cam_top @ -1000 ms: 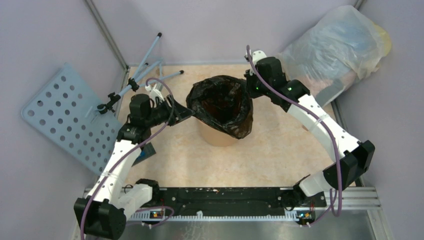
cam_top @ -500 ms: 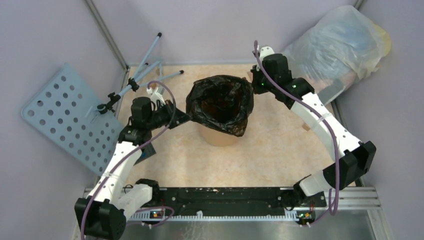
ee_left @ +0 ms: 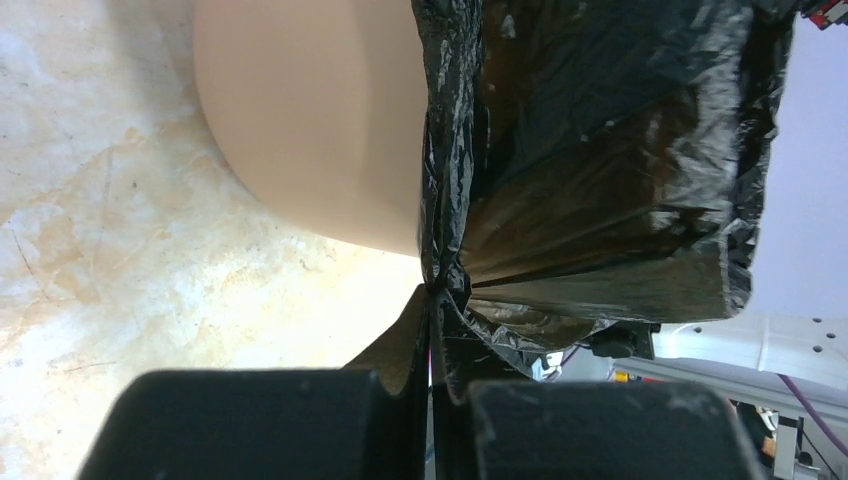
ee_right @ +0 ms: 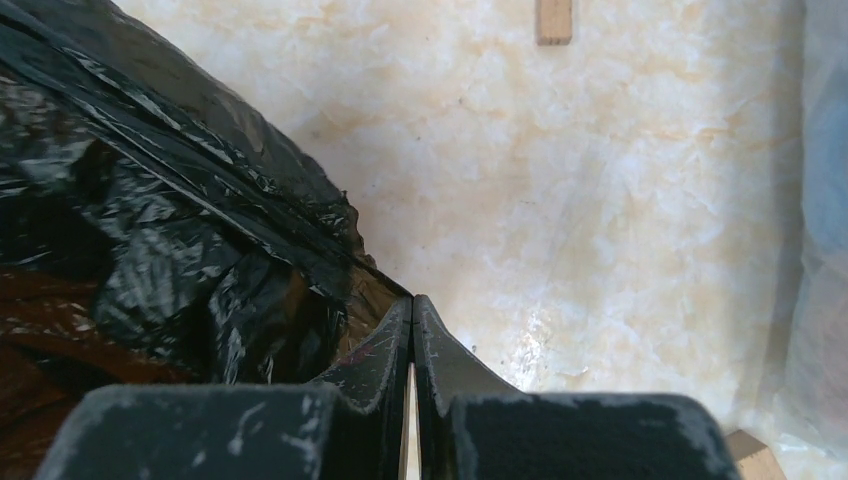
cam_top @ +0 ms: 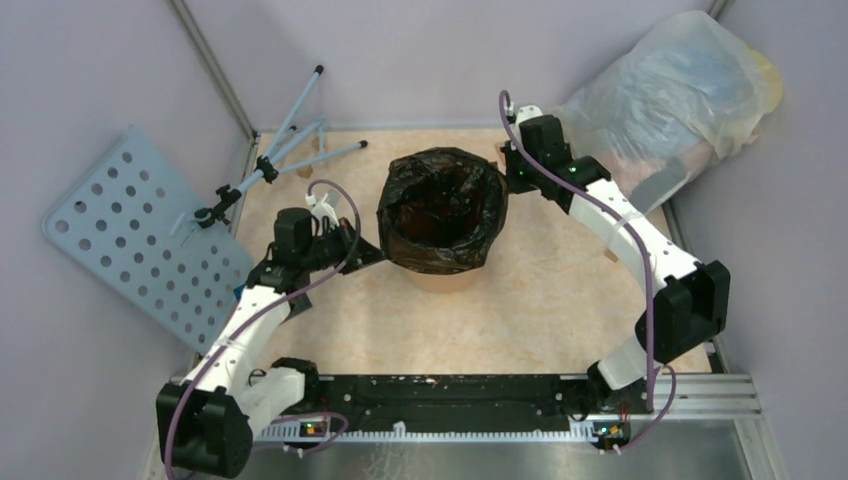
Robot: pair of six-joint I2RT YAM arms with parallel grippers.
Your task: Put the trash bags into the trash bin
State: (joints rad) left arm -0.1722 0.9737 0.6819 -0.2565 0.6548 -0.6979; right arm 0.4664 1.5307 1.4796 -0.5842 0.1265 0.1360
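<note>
The black trash bag (cam_top: 440,205) sat draped open over the orange bin (cam_top: 446,281), its mouth spread around the rim and its skirt hanging down the outside wall. The left gripper (cam_top: 377,249) was clamped on a fold of the bag's left edge, just beside the bin wall. The right gripper (cam_top: 503,172) was pinched together on the bag's far-right edge, above the marbled table (cam_top: 560,290)

One black bag (cam_top: 442,205); one orange bucket (cam_top: 443,281); one stuffed translucent bag (cam_top: 670,95).
</note>
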